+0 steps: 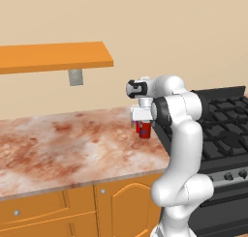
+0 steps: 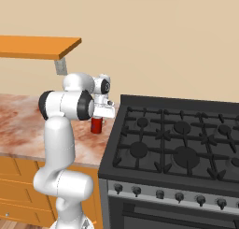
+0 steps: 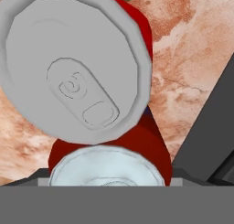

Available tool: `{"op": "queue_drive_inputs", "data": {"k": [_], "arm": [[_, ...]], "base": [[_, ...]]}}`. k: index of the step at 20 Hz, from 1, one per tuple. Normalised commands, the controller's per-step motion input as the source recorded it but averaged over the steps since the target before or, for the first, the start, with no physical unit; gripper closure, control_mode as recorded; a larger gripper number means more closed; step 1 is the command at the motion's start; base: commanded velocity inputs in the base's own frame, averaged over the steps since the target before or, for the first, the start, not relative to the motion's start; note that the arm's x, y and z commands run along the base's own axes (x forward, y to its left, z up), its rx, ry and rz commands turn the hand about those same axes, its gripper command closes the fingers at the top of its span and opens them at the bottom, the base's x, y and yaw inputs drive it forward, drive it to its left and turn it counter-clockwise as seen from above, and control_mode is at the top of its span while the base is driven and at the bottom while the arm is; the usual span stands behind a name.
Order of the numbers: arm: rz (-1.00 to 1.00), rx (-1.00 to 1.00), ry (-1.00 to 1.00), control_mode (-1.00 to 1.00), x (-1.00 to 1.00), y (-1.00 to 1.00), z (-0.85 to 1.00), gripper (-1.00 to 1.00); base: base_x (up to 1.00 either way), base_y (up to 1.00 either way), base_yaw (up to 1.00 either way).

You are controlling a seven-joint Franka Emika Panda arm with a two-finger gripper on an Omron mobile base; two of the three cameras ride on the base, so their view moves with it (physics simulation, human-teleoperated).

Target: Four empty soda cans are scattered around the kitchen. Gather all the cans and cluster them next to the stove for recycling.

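1. Hovering over the reddish mottled marble desk [image 1: 58, 144], my jaws [image 1: 144, 119] sit around the top of a small upright red soda can with a silvery top [image 1: 145, 130].
2. The grey steel stove with black cooktop grates [image 2: 177, 144] stands just beside that can, at its 3 o'clock in the right base view.
3. In the hand view, one silvery can top [image 3: 73, 65] looms close, with a second red can [image 3: 107, 166] at its 6 o'clock.
4. I cannot tell whether my jaws are wide or clamped.
5. An orange wooden shelf [image 1: 53, 56] hangs above the desk.
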Motion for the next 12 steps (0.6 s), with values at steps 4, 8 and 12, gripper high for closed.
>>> {"op": "queue_drive_inputs", "data": {"k": [4, 8, 12], "arm": [[0.0, 0.0, 0.0, -1.0, 0.0, 0.0, 0.0, -1.0], [0.0, 0.0, -0.02, -1.0, -0.03, 0.0, 0.09, -1.0], [-0.01, 0.0, -0.09, -1.0, -0.14, 0.01, 0.2, -1.0]], "base": [[0.0, 0.0, 0.0], [0.0, 0.0, 0.0], [0.0, 0.0, 0.0]]}}
